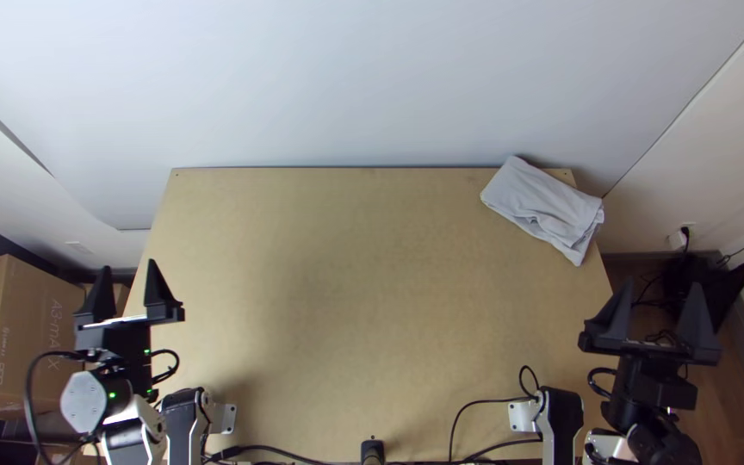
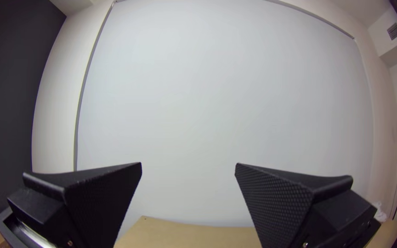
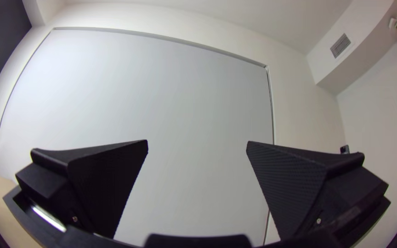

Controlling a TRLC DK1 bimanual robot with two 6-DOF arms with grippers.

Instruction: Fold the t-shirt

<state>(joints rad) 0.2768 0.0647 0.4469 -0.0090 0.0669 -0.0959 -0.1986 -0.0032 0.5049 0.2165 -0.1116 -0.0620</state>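
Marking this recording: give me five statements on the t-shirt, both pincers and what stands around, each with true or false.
1. The t-shirt lies at the far right corner of the table. True.
2. The t-shirt is spread out in the middle of the table. False: it is folded into a compact bundle at that corner.
3. The left pincer is open and holds nothing. True.
4. The right pincer is gripping the t-shirt. False: it is open and empty, beyond the table's right edge.
5. A cardboard box stands to the left of the table. True.
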